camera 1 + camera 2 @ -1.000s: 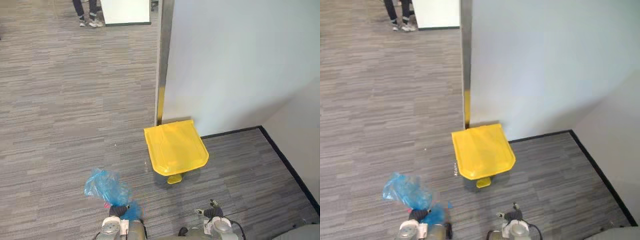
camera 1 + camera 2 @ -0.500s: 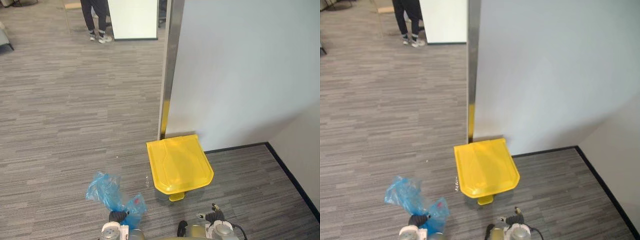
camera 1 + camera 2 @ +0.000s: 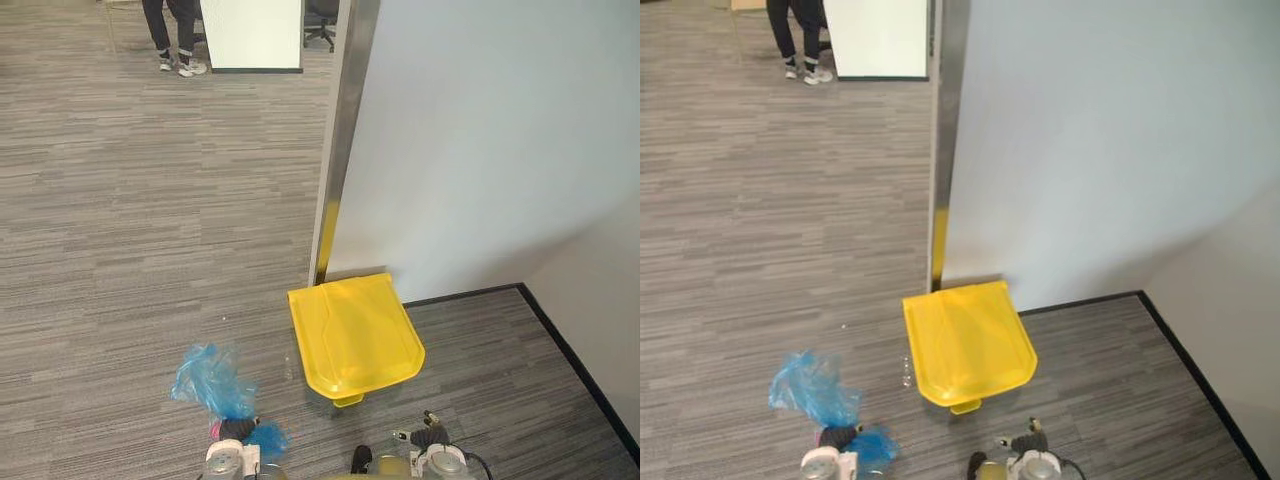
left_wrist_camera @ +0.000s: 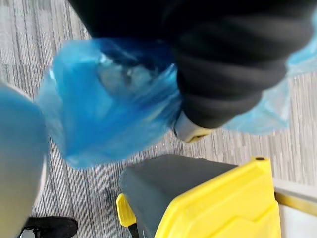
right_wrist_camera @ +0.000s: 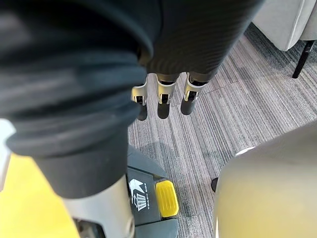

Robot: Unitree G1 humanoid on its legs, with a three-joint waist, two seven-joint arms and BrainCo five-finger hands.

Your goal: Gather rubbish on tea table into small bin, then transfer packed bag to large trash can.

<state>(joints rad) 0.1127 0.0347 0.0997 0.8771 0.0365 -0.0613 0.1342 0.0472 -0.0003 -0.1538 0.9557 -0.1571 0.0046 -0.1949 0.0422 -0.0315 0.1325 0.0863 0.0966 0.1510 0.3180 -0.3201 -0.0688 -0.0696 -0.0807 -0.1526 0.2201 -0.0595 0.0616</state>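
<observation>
- The left robot hand (image 3: 237,430) is gripping the blue rubbish bag (image 3: 212,375), carrying it low over the carpet floor (image 3: 120,250).
- The right robot hand (image 3: 428,434) is hanging empty, its fingers (image 5: 163,101) straight and relaxed.
- The large trash can (image 4: 158,183) is standing against the wall (image 3: 480,150), ahead and to the right of the bag. Its yellow lid (image 3: 353,335) is lying shut and its pedal (image 5: 165,198) is facing the robot.
- The bag is waiting left of the can, so it probably has to swing rightward over the lid, which likely needs opening first. The empty right robot hand is sitting nearer the can.
</observation>
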